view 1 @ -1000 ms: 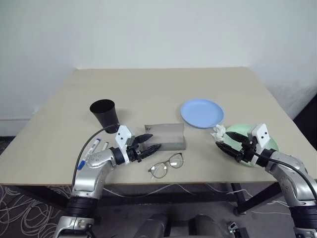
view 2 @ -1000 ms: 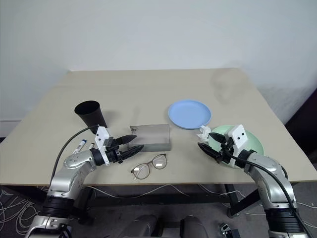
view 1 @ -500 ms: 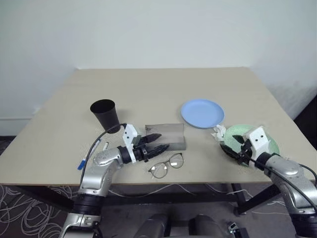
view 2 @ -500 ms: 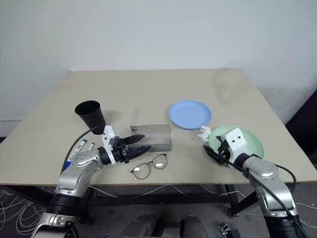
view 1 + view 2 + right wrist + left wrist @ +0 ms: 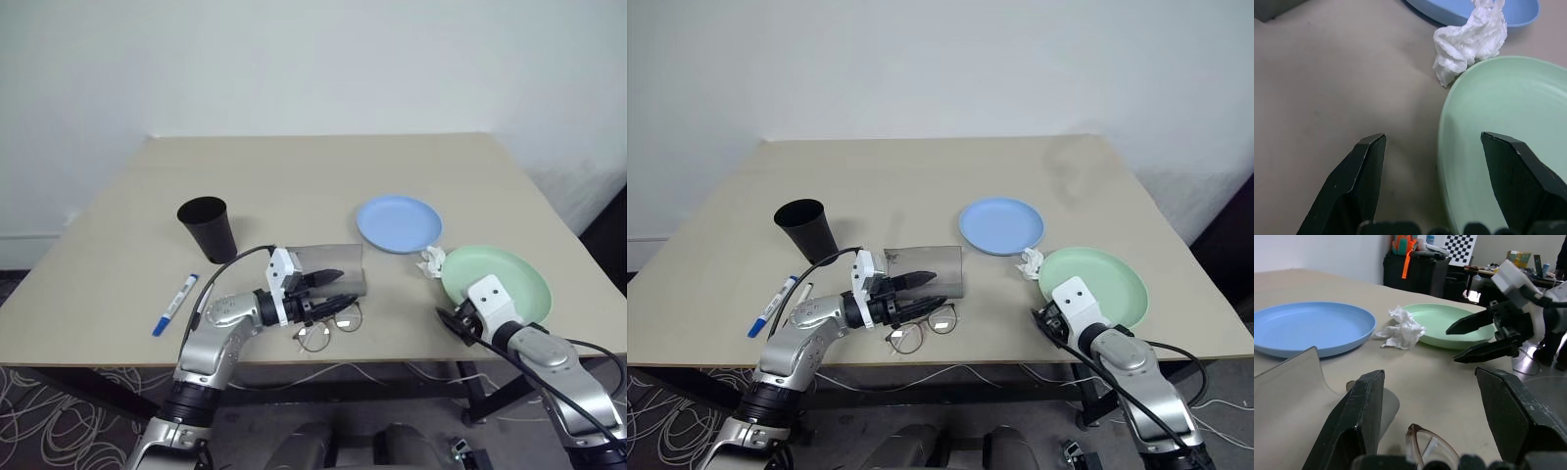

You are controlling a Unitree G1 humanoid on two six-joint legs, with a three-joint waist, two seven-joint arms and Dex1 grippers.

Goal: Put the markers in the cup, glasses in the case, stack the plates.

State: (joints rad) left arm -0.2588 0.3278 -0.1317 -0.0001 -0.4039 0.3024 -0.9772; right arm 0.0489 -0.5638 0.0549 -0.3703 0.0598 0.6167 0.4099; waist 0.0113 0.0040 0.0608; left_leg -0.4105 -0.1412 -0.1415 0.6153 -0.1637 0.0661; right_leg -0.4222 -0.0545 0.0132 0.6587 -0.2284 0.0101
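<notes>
Square beige wooden table (image 5: 313,186) against plain white wall (image 5: 313,59), left gripper (image 5: 331,290) spread, empty, above thin wire-frame glasses (image 5: 328,328) beside grey case (image 5: 333,266), right gripper (image 5: 1432,166) spread at mint green plate (image 5: 500,277) rim.

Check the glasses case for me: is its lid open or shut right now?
Open. The case has its grey lid standing up off the table; the glasses lie outside it, on the table in front.

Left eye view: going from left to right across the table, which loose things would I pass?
Marker → black cup → grey case → blue plate → crumpled white paper → green plate.
</notes>
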